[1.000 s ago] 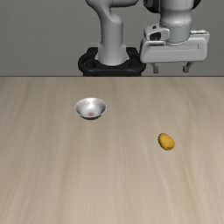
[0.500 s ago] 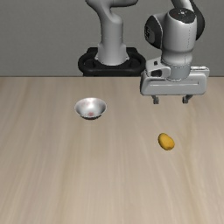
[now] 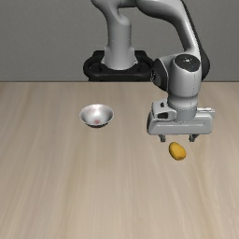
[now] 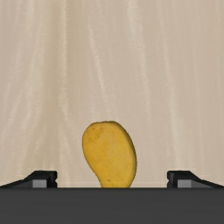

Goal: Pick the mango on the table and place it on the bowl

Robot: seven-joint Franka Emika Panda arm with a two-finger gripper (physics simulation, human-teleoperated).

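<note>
The gripper (image 3: 175,136), fingers spread apart, hovers just above the mango (image 3: 177,150) right of centre; the bowl (image 3: 96,116) sits centre-left.

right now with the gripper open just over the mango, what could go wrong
1. The mango is rounded and lies at a slant between the open fingers of the gripper; closing off-centre could roll or squeeze it away across the table.
2. The bowl looks small and shallow and sits well off to the exterior view's left, so a loose grip might drop the mango on the way, or it could catch the rim.
</note>
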